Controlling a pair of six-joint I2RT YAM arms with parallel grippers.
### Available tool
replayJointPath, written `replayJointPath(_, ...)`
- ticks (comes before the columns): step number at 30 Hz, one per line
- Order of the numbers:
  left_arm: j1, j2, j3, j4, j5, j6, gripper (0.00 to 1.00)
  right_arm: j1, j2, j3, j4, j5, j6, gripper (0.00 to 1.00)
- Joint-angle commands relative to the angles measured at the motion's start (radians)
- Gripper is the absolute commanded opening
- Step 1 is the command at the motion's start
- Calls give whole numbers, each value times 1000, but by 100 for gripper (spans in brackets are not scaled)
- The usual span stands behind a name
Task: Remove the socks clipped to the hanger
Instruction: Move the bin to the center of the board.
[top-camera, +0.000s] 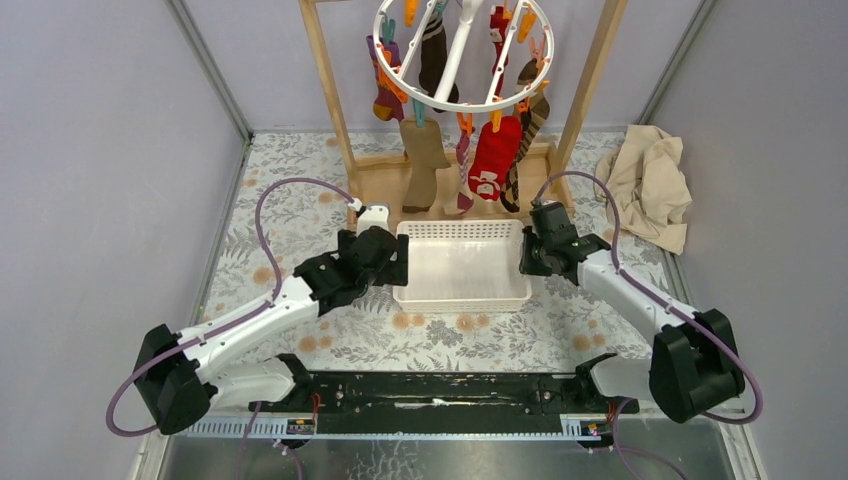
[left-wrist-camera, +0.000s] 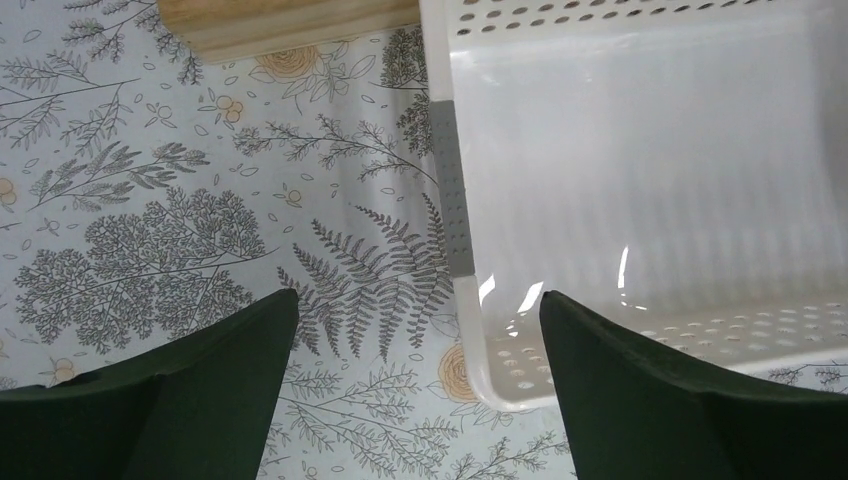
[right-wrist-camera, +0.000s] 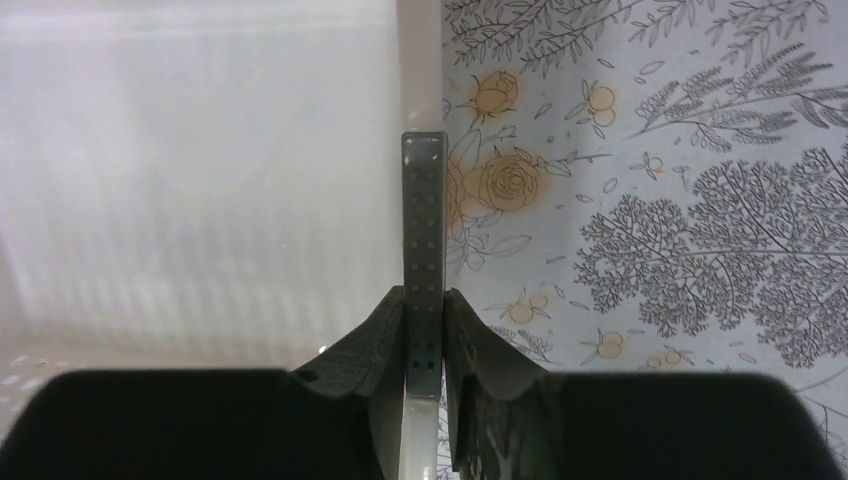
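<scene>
The white round hanger (top-camera: 395, 72) hangs at the top centre. Several socks are clipped to it: a red sock (top-camera: 495, 152), a tan sock (top-camera: 425, 165), a purple-orange striped sock (top-camera: 385, 88) and a brown-striped sock (top-camera: 533, 118). My left gripper (top-camera: 400, 270) is open and straddles the left wall of a white basket (top-camera: 463, 230). In the left wrist view that wall (left-wrist-camera: 455, 200) lies between the spread fingers of the left gripper (left-wrist-camera: 419, 297) without touching them. My right gripper (top-camera: 525, 256) is shut on the basket's right wall. The right wrist view shows this gripper (right-wrist-camera: 424, 300) pinching the rim (right-wrist-camera: 423, 180).
The wooden rack frame (top-camera: 330, 90) and its base (top-camera: 380, 180) stand behind the basket. The base also shows in the left wrist view (left-wrist-camera: 280, 25). A crumpled beige cloth (top-camera: 650, 185) lies at the back right. Grey walls close in both sides.
</scene>
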Motion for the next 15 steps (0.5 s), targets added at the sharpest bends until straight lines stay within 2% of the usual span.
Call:
replayJointPath(1, 17, 23, 9, 77, 19, -14, 98, 6, -110, -10, -43, 36, 59, 24)
replayJointPath(5, 31, 37, 13, 91, 15, -12, 98, 6, -157, -12, -63, 37, 59, 31)
replayJointPath(7, 46, 51, 14, 92, -23, -20, 98, 6, -155, -8, -68, 38, 48, 45)
replayJointPath(9, 78, 61, 7, 106, -54, -37, 98, 6, -146, 0, -83, 34, 44, 67)
replayJointPath(10, 107, 65, 2, 118, -53, -46, 98, 6, -146, 3, -86, 31, 44, 74)
replayJointPath(12, 171, 78, -14, 161, -32, -63, 98, 6, -161, 7, -87, 34, 48, 79)
replayJointPath(15, 268, 117, -30, 233, 2, -75, 98, 7, -186, 25, -92, 47, 44, 81)
